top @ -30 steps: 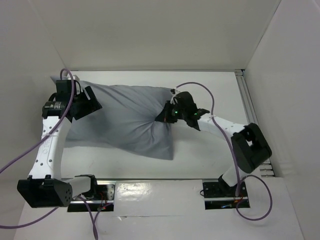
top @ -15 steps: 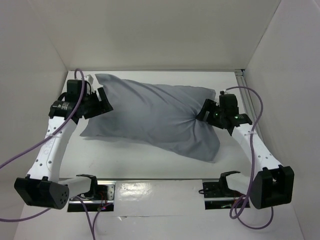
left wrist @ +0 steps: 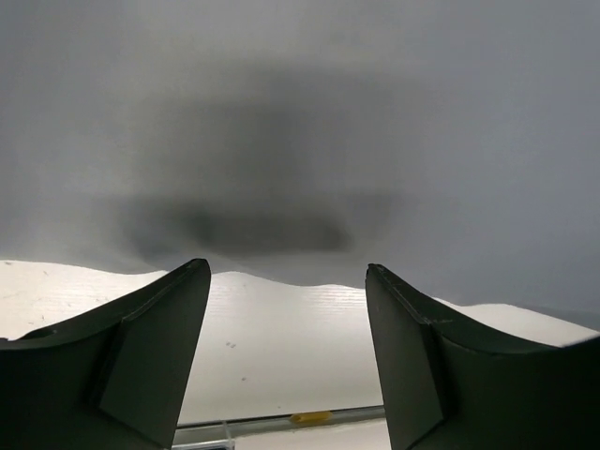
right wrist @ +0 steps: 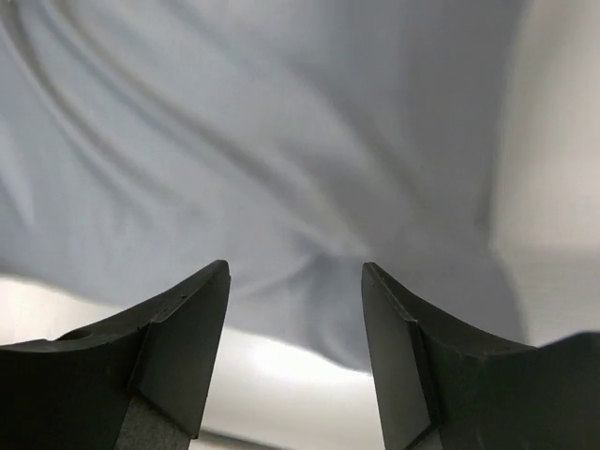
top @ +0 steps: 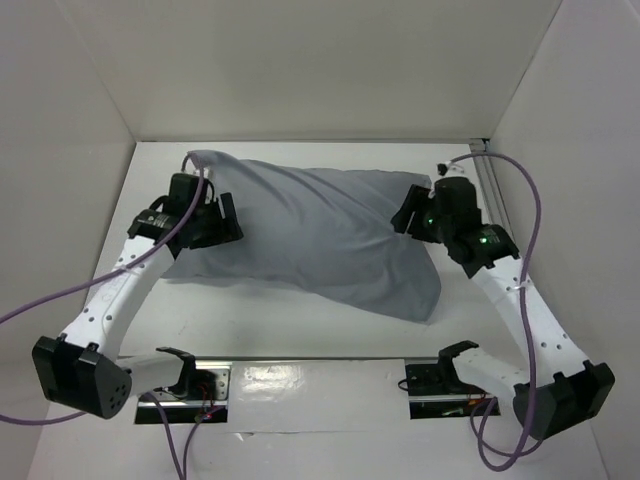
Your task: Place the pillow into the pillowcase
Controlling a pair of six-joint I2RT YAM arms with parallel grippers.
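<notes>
A white table (top: 300,330) fills the floor of the scene, and plain white panels close it in. The back wall (top: 320,70) stands at the far edge, the left wall (top: 50,150) and the right wall (top: 590,150) slant along the sides. An aluminium rail (top: 497,200) runs near to far along the table's right edge, at the foot of the right wall. At the near edge a shiny metal plate (top: 320,382) lies across the middle, reflecting light. In the left wrist view a small yellow mark (left wrist: 309,417) sits on a pale strip.
</notes>
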